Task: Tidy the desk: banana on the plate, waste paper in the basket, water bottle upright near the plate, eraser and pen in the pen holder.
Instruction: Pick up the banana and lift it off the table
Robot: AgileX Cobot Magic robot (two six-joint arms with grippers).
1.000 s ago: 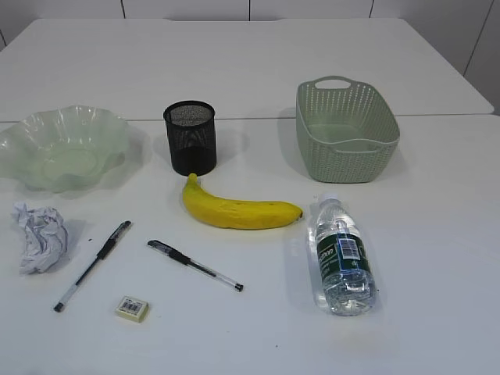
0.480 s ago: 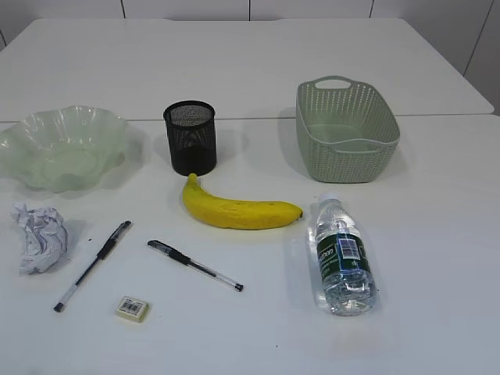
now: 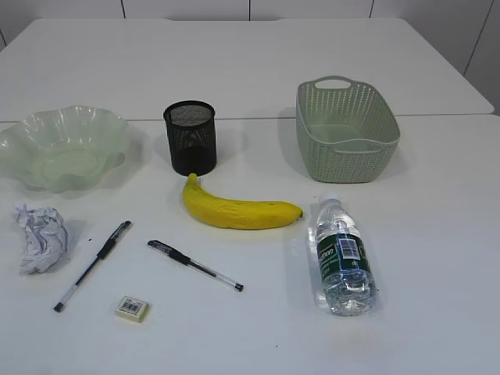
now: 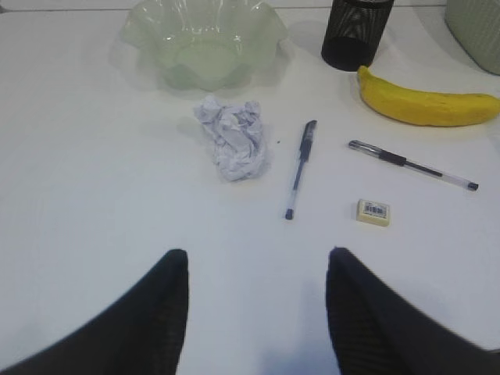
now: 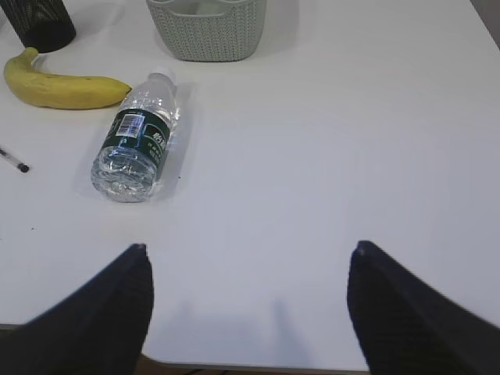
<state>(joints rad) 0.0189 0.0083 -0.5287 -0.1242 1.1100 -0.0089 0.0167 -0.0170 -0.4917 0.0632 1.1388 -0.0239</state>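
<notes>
A yellow banana (image 3: 238, 209) lies mid-table, below the black mesh pen holder (image 3: 191, 137). The pale green wavy plate (image 3: 62, 147) sits far left, the green basket (image 3: 345, 130) at the back right. Crumpled waste paper (image 3: 41, 237) rests at the left, with two pens (image 3: 94, 263) (image 3: 195, 265) and a small eraser (image 3: 132, 308) in front. The water bottle (image 3: 341, 255) lies on its side at the right. Neither gripper shows in the exterior view. My left gripper (image 4: 256, 262) hovers open, short of the paper (image 4: 233, 137). My right gripper (image 5: 248, 254) is open, short of the bottle (image 5: 137, 141).
The table's front edge (image 5: 234, 366) runs just under my right gripper. A seam between two tabletops (image 3: 258, 118) crosses behind the pen holder and basket.
</notes>
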